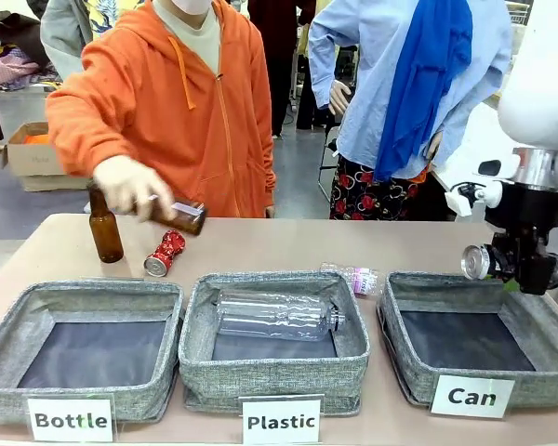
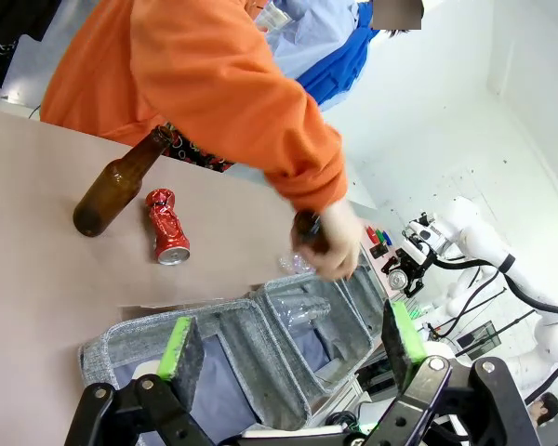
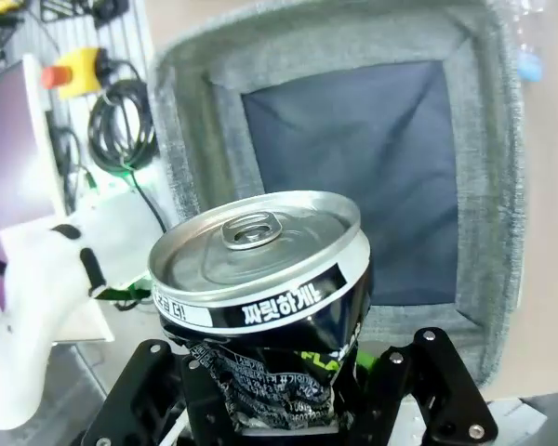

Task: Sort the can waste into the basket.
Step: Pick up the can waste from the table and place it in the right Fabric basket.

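The dark black-silver can [image 1: 477, 262] hangs over the back edge of the grey "Can" basket [image 1: 407, 373], with my right gripper [image 1: 521, 269] shut on it. From the right wrist, the dented can [image 3: 270, 297] stands in my right gripper [image 3: 279, 400], silver top toward the camera, and the basket [image 3: 195, 121] lies open beneath. The red can [image 1: 165, 253] lies on the table behind the "Bottle" basket, also seen as the red can [image 2: 167, 237] from the left wrist. My left gripper [image 2: 293, 348] is open, holding nothing, to the left of the row of baskets.
A person in an orange hoodie holds a brown bottle [image 1: 181, 216] over the table beside an upright brown bottle [image 1: 104, 228]. The "Plastic" basket [image 1: 272, 379] holds a clear bottle [image 1: 279, 314]. A crushed plastic bottle [image 1: 353, 277] lies behind it. The "Bottle" basket [image 1: 9, 342] stands left.
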